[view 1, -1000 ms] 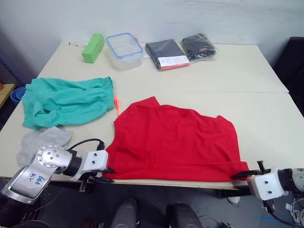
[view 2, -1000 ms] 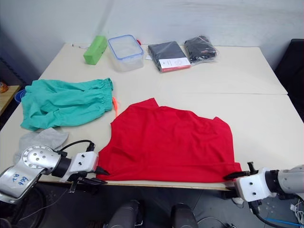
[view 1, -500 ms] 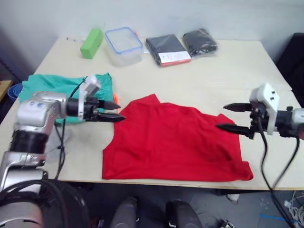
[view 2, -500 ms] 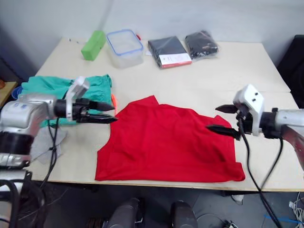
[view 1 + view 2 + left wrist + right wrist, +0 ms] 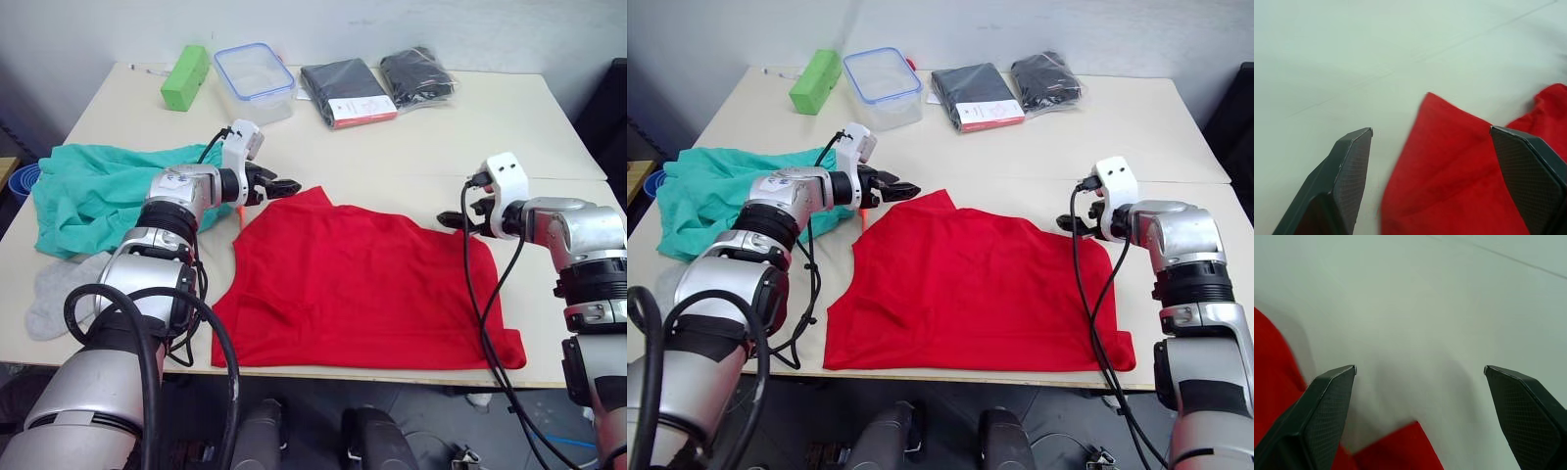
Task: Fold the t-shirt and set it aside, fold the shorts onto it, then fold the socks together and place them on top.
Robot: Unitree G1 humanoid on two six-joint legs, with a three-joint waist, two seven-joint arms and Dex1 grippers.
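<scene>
t-shirt [image 5: 362, 294]: soft, limp, light | pinch far corners | left hand [image 5: 284, 185], right hand [image 5: 462, 221]: both released, empty, at corners

Green block [image 5: 186, 77], lidded container [image 5: 256, 80], packaged clothes [image 5: 349, 92]

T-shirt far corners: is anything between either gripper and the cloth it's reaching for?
Nothing visible. The left gripper is open over a far corner of the t-shirt, with red cloth between its fingers. The right gripper is open over the table at the opposite far corner, with red cloth between its fingers.
</scene>
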